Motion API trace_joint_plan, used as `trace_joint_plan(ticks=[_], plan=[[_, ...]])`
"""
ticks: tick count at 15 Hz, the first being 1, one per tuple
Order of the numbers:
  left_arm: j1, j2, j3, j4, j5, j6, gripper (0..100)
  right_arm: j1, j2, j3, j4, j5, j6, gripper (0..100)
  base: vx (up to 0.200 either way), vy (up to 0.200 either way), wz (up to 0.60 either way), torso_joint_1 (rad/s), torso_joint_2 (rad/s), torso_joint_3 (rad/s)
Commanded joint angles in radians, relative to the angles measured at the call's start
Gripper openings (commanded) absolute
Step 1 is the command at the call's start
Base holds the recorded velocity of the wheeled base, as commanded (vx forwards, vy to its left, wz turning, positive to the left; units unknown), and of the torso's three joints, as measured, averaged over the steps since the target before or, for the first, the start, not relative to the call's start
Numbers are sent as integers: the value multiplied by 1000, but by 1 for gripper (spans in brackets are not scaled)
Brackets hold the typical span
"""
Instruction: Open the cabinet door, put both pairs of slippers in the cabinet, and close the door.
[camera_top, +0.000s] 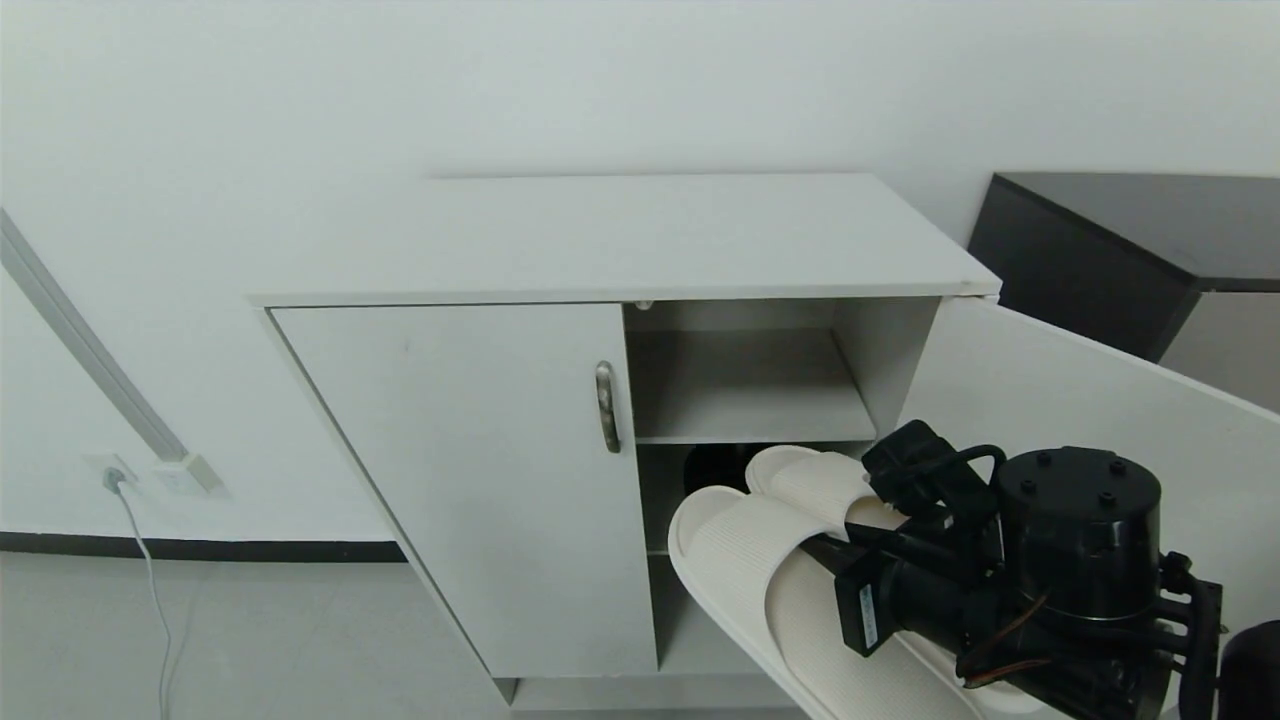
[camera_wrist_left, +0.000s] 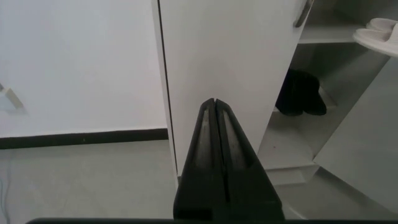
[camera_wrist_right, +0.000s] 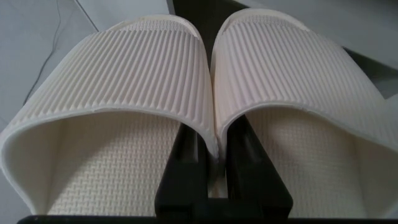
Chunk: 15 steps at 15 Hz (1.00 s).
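Note:
A white cabinet (camera_top: 620, 240) stands against the wall, its left door (camera_top: 470, 470) closed and its right door (camera_top: 1060, 400) swung wide open. My right gripper (camera_top: 850, 545) is shut on a pair of cream ribbed slippers (camera_top: 760, 560), pinching their inner straps together (camera_wrist_right: 214, 149). It holds them toes-first just in front of the open compartment. A dark pair of slippers (camera_wrist_left: 301, 93) lies on a lower shelf inside, partly hidden in the head view (camera_top: 715, 465). My left gripper (camera_wrist_left: 215, 106) is shut and empty, low in front of the closed door.
The closed door carries a metal handle (camera_top: 606, 405) next to the opening. A black cabinet (camera_top: 1130, 240) stands behind the open door on the right. A wall socket with a cable (camera_top: 115, 475) is on the left, above bare floor (camera_wrist_left: 81, 180).

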Motion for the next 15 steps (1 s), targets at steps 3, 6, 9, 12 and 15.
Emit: trace_joint_plan(ticks=[3,6,9,12,15], plan=[[-1,1,0,0,0,0,0,0,3,8,0,0,0,0,0,0,0,-129,471,341],[0,1,0,0,0,0,0,0,3,8,0,0,0,0,0,0,0,-103,460,346],[0,1,0,0,0,0,0,0,8,9,0,0,0,0,0,0,0,-67,445,378],[0,1,0,0,0,0,0,0,6,9,0,0,0,0,0,0,0,-20,421,400],[0,1,0,0,0,0,0,0,6,11,0,2,0,0,0,0,0,4,136,134]])
